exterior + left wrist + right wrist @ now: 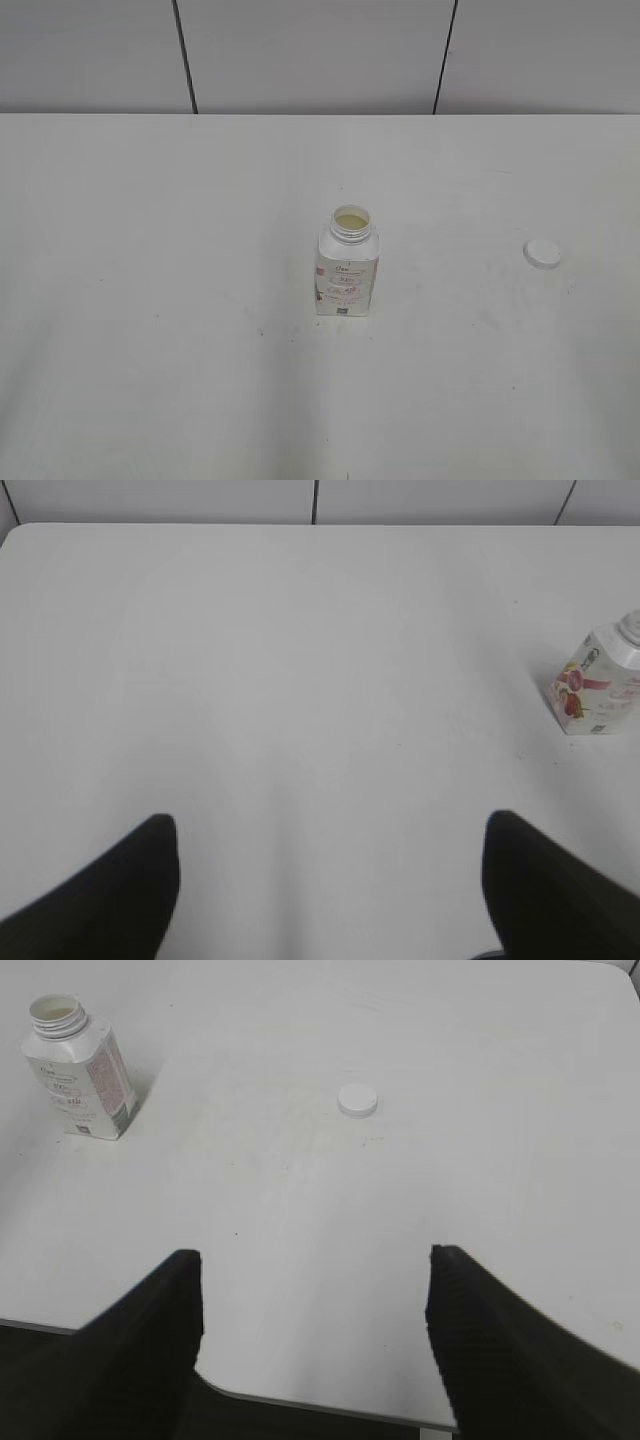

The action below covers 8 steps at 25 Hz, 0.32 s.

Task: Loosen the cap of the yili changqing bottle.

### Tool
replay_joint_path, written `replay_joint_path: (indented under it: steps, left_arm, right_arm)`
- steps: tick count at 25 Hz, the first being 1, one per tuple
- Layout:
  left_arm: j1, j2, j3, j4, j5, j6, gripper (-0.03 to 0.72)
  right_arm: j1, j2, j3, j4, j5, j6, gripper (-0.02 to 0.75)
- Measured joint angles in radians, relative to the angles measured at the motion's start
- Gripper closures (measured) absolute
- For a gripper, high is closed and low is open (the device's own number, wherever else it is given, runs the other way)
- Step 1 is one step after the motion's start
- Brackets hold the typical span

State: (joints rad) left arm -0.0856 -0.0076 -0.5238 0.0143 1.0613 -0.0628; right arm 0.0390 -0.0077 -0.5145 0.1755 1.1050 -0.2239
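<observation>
The yili changqing bottle (346,268) stands upright mid-table with its neck open and pale yellowish contents showing. It also shows in the left wrist view (596,680) at the right edge and in the right wrist view (80,1068) at the top left. The white cap (541,253) lies flat on the table to the bottle's right, apart from it; it also shows in the right wrist view (357,1100). My left gripper (330,830) is open and empty, well to the left of the bottle. My right gripper (315,1260) is open and empty above the table's near edge. Neither arm shows in the exterior view.
The white table (160,300) bears only the bottle and cap. A grey panelled wall (300,50) runs along its far edge. The table's near edge and rounded corner (300,1400) lie under my right gripper.
</observation>
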Motion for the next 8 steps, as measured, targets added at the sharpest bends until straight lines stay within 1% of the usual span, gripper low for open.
replay_joint_path:
  steps: [8]
  left_arm:
    - [0.0,0.0,0.002,-0.004,0.0,0.001,0.123]
  right_arm:
    - [0.0,0.0,0.0,0.0,0.0,0.0,0.188]
